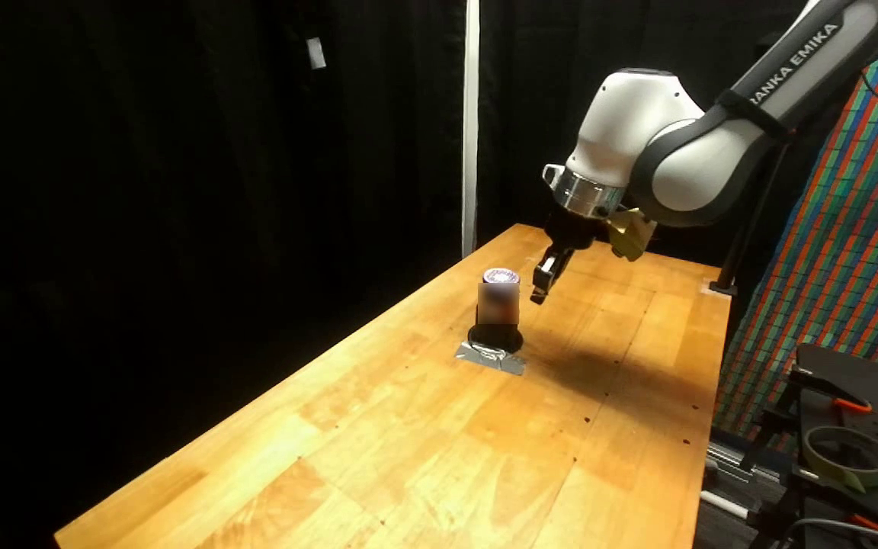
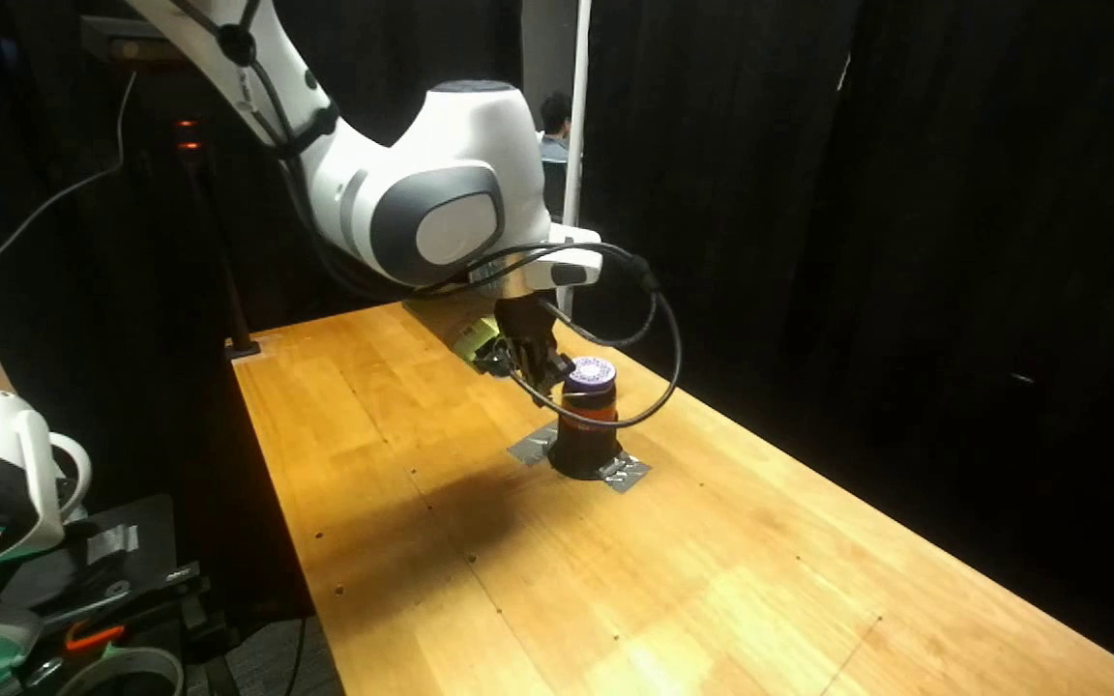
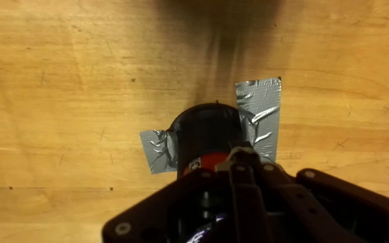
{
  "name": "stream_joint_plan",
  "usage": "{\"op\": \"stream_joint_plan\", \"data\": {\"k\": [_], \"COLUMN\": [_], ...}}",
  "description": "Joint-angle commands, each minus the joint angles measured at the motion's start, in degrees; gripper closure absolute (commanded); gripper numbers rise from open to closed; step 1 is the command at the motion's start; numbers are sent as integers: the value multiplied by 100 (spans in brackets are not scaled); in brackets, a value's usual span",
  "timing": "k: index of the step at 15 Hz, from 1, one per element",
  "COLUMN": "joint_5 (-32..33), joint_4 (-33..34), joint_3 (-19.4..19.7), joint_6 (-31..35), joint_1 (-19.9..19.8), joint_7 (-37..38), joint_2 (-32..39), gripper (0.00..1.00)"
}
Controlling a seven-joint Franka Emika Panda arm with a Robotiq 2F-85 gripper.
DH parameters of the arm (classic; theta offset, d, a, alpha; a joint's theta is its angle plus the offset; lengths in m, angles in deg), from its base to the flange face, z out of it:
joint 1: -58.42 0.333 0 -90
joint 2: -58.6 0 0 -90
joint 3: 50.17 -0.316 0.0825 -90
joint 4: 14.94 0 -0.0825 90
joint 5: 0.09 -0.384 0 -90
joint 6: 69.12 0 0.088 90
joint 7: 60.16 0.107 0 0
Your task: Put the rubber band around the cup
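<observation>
End effector [image 1: 539, 295] hangs near cylindrical cup [image 2: 586, 441] flanked by crinkled tape [image 3: 263, 111].

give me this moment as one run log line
cup: upright, taped to table | jaws: look closed, near cup | rubber band: not clearly identifiable

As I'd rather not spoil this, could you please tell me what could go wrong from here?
The fingers look close to the cup, so a sideways move might bump it and loosen its tape. In an exterior view, a cable crosses in front of the cup and could snag.
</observation>
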Motion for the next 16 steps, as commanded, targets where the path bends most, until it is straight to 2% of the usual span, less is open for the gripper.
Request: {"op": "stream_joint_plan", "data": {"k": [1, 5, 8, 11, 16], "joint_5": [301, 551, 196, -36, 93], "joint_4": [-990, -1475, -1671, -1842, -2043], "joint_3": [248, 904, 1414, 1539, 1292], "joint_6": [1439, 2718, 3361, 3818, 4313], "joint_1": [242, 734, 1221, 1463, 1433], "joint_7": [400, 663, 400, 347, 575], "joint_2": [-518, -519, -440, -427, -516], "gripper": [100, 100, 99, 100, 99]}}
